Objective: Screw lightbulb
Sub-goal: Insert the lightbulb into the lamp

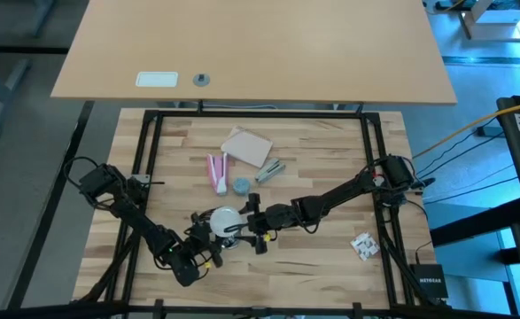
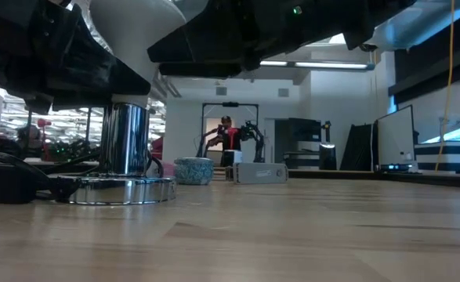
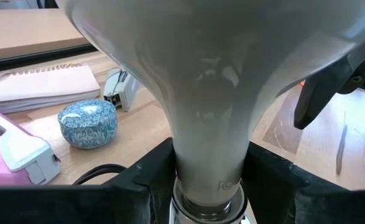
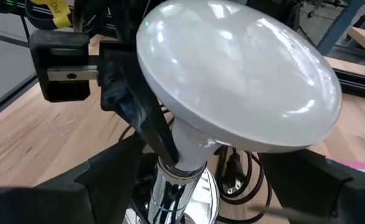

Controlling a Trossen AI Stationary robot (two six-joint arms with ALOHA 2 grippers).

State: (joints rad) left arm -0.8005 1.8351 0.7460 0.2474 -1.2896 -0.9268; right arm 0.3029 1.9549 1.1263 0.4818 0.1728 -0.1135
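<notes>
The word NETGEAR is readable on the small black box point(image 1: 430, 282) beside the table's right edge.

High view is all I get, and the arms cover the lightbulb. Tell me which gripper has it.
Observer: The left gripper. Its fingers clamp the narrow neck of the lightbulb from both sides, just above the chrome socket.
Operator: Report the right gripper.
Observer: The right gripper is open. Its fingers are spread wide higher than the socket, below the dome, and touch nothing that I can see.
</notes>
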